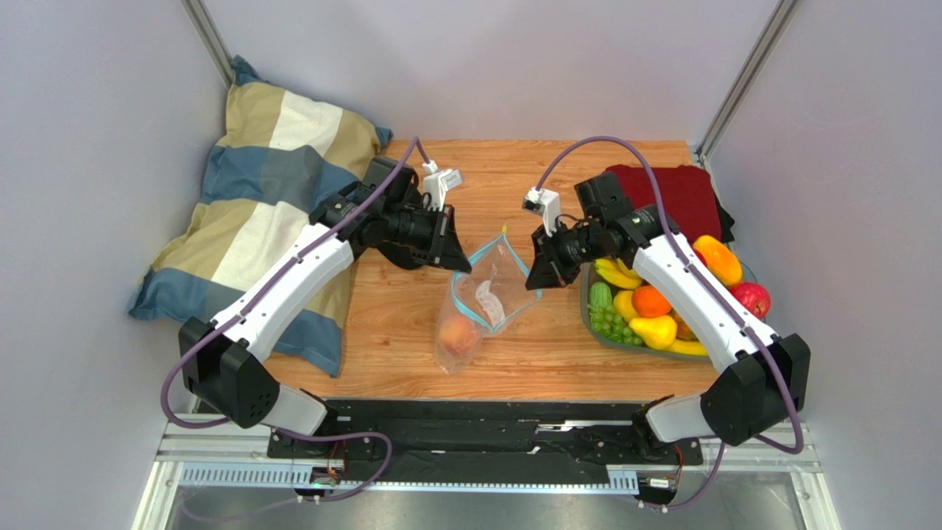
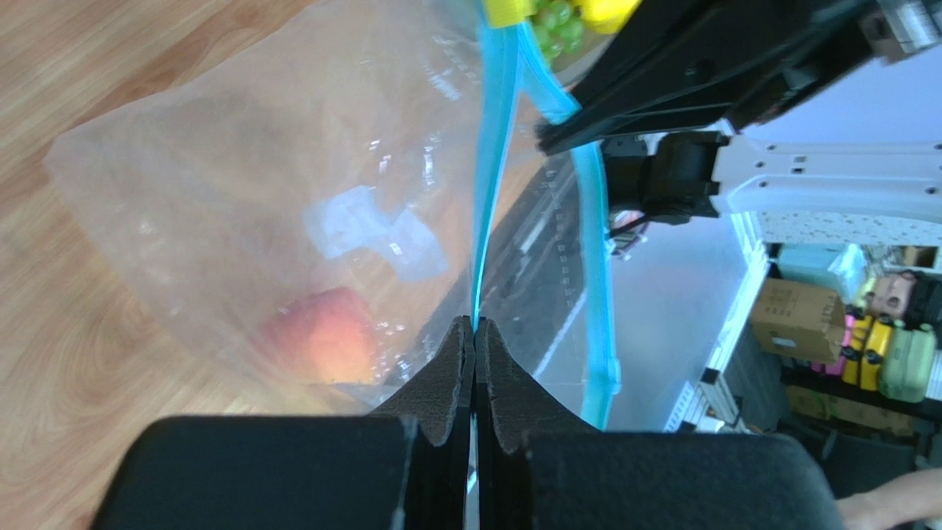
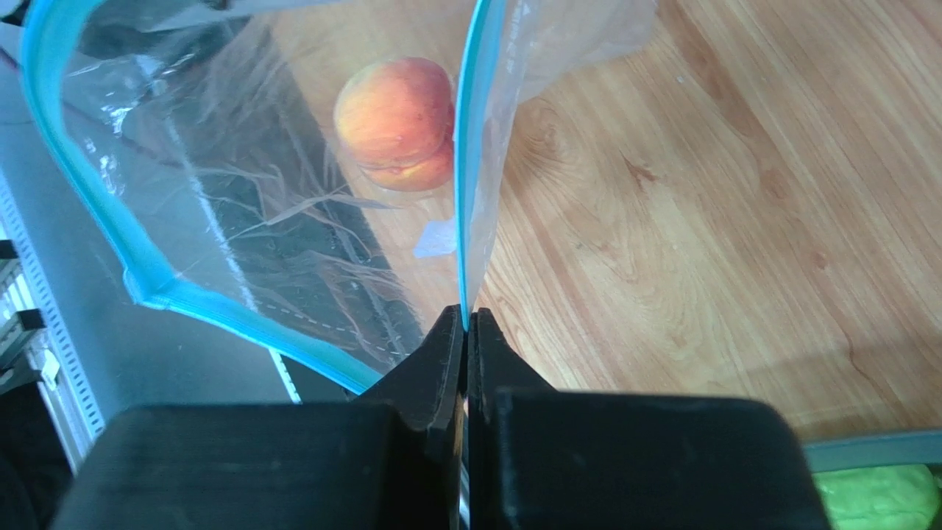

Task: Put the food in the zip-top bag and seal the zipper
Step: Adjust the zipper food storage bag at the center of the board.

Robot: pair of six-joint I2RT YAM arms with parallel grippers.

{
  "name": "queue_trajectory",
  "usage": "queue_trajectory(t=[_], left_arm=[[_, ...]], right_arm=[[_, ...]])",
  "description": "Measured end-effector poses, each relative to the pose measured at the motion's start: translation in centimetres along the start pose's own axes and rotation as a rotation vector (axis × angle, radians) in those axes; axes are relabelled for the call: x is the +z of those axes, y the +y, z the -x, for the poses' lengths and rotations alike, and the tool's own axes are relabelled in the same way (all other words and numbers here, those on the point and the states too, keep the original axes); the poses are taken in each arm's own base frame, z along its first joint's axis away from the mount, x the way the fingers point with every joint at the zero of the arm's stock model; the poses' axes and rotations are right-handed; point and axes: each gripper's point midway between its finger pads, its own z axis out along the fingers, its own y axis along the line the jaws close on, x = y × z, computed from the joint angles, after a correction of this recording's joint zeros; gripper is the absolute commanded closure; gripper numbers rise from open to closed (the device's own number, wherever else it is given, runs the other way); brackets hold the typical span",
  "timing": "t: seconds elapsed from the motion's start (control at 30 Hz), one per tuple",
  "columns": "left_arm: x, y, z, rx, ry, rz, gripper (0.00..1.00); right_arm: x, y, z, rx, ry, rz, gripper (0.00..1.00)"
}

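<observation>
Pinching the zipper (image 2: 487, 166) from opposite sides, my left gripper (image 2: 475, 326) and right gripper (image 3: 466, 315) are each clamped tight on one lip of the clear zip-top bag (image 1: 487, 298), whose mouth gapes between them above the wooden table (image 1: 542, 370). A peach (image 3: 396, 110) lies at the bag's bottom. My right arm crosses over the grey tray (image 1: 619, 346) of an orange (image 1: 651, 300), pear (image 1: 655, 329), grapes (image 1: 606, 322) and bananas (image 1: 614, 271). A dark red cloth (image 1: 674, 193) lies behind it, and a striped pillow (image 1: 265, 188) lies under my left arm.
</observation>
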Motion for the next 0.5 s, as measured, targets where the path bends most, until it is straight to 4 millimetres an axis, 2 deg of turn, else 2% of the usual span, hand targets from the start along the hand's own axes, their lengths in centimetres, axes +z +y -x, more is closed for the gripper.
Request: queue_trajectory(t=[0.17, 0.27, 0.33, 0.4, 0.43, 0.5], left_arm=[[-0.5, 1.6, -0.4, 0.001, -0.003, 0.104, 1.00], [-1.0, 2.2, 0.0, 0.018, -0.031, 0.157, 1.00], [-1.1, 2.5, 0.1, 0.023, -0.041, 0.177, 1.00], [-0.9, 2.9, 0.1, 0.020, -0.040, 0.189, 1.00], [-0.8, 3.1, 0.2, 0.019, -0.040, 0.192, 1.00], [-0.5, 3.4, 0.3, 0.013, -0.038, 0.199, 1.00]], right_arm=[[-1.2, 0.7, 0.7, -0.024, -0.028, 0.021, 1.00], [-2.5, 0.2, 1.5, -0.053, -0.060, -0.010, 0.99], [-2.9, -0.3, 1.8, -0.072, -0.068, -0.027, 0.92], [-2.7, -0.8, 1.8, -0.079, -0.055, -0.042, 0.58], [-2.7, -1.1, 1.8, -0.076, -0.044, -0.049, 0.30], [-2.6, -1.9, 1.6, -0.072, -0.016, -0.062, 0.20]])
